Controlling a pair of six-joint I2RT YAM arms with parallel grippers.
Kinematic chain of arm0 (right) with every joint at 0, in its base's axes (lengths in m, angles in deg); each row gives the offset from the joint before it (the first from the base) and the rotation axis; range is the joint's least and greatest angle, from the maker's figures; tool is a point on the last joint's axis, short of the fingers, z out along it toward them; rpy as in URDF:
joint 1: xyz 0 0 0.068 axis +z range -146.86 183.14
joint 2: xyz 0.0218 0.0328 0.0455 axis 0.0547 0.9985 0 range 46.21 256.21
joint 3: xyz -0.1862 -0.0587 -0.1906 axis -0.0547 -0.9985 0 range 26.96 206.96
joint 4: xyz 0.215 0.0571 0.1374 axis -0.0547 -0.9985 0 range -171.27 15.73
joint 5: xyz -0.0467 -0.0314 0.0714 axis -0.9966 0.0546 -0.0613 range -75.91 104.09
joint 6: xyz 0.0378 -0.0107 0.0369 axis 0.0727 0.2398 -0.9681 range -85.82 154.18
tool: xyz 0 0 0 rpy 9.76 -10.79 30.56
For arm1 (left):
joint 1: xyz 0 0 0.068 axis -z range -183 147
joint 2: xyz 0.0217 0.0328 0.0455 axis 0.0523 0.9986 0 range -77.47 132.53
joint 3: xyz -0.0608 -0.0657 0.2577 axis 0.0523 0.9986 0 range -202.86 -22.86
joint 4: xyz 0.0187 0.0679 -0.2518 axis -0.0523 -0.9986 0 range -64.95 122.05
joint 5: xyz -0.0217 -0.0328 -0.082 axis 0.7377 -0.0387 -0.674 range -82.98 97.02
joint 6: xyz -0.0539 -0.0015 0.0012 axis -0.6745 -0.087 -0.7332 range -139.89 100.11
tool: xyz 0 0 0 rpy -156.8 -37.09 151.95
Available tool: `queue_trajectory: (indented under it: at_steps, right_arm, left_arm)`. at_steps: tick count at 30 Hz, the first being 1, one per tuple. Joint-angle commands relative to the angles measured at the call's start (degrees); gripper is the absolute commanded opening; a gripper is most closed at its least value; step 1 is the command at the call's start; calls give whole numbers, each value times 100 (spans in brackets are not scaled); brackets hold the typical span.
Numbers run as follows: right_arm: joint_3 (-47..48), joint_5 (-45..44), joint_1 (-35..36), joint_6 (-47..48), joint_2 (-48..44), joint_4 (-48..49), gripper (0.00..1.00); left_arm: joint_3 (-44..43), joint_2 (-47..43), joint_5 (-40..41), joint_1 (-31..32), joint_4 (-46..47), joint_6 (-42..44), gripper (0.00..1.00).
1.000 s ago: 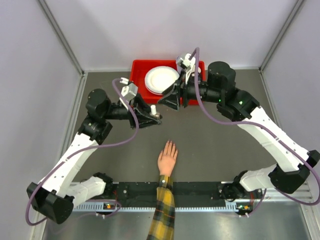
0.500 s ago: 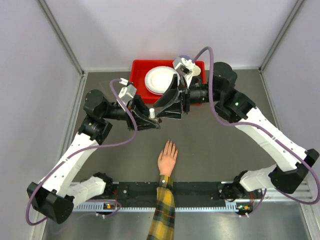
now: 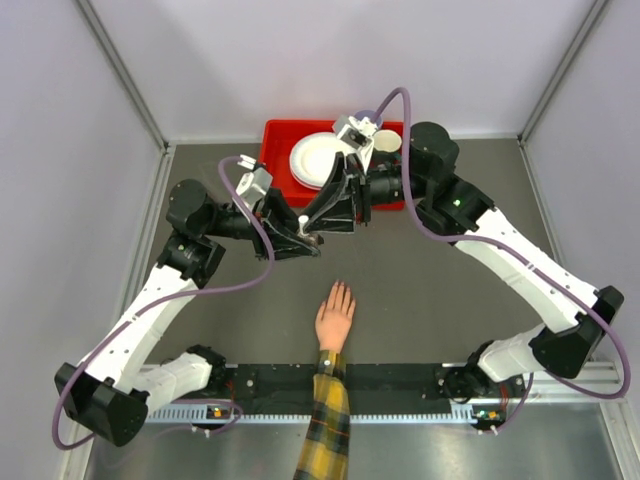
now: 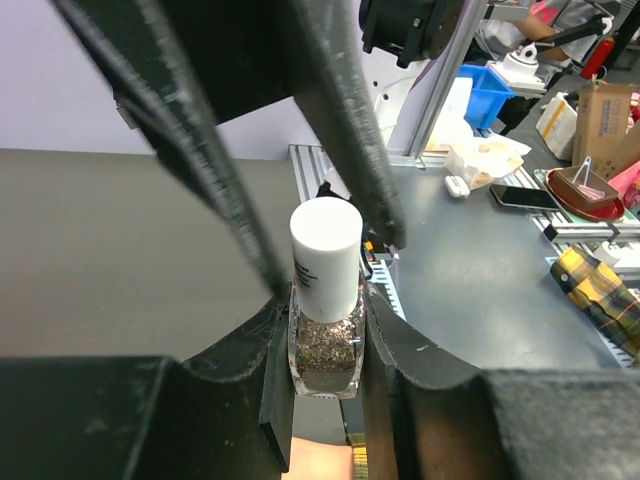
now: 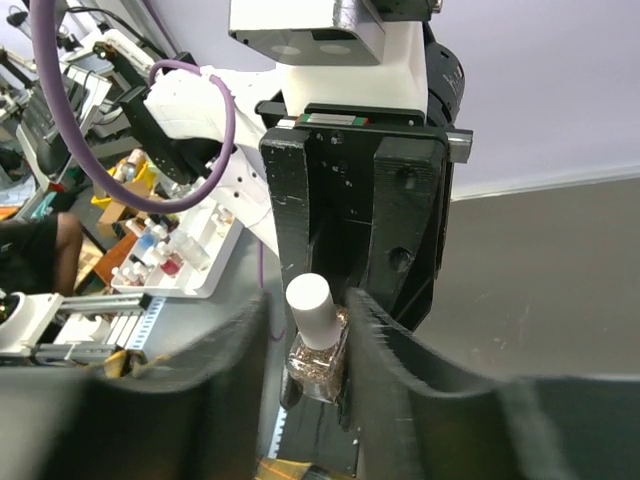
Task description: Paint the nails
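Workspace is boxed in: pale walls (image 3: 60,150) on the left, right and rear, black rail (image 3: 400,378) along the near edge. The red bin (image 3: 275,140) sits hard against the rear edge with a white plate (image 3: 318,160) in it. Both grippers meet just in front of the bin, over the middle of the grey table (image 3: 430,290). A band of bare table separates them from the fingertips below.

Left gripper (image 4: 325,372) is clamped tight on the glass body of a small glitter bottle (image 4: 325,348), holding it upright with its white cap (image 4: 325,258) standing free above the pads. Right gripper (image 5: 308,300) comes in head-on from the opposite side. Its jaws straddle the cap, partly open, with a gap showing on at least one side – nothing gripped.

Left arm: elbow swung out near the left wall, forearm running up the table, wrist turned in so the gripper points right. Right arm mirrors it – elbow near the right wall, long link reaching back toward the bin, gripper pointing left.

The nails (image 3: 340,288) are on the peach hand (image 3: 334,322), which lies flat at centre near the rail, fingers pointing toward the grippers and well apart from them. Its plaid sleeve (image 3: 325,425) crosses the rail.
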Motion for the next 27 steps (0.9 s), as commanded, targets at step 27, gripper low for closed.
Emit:
queue_trajectory:
  at_steps: [27]
  right_arm:
    - [165,-4902,1142,1591,-850,-1628,20]
  left_arm:
    - [-645,24,1023,-3,-1595,1775,0]
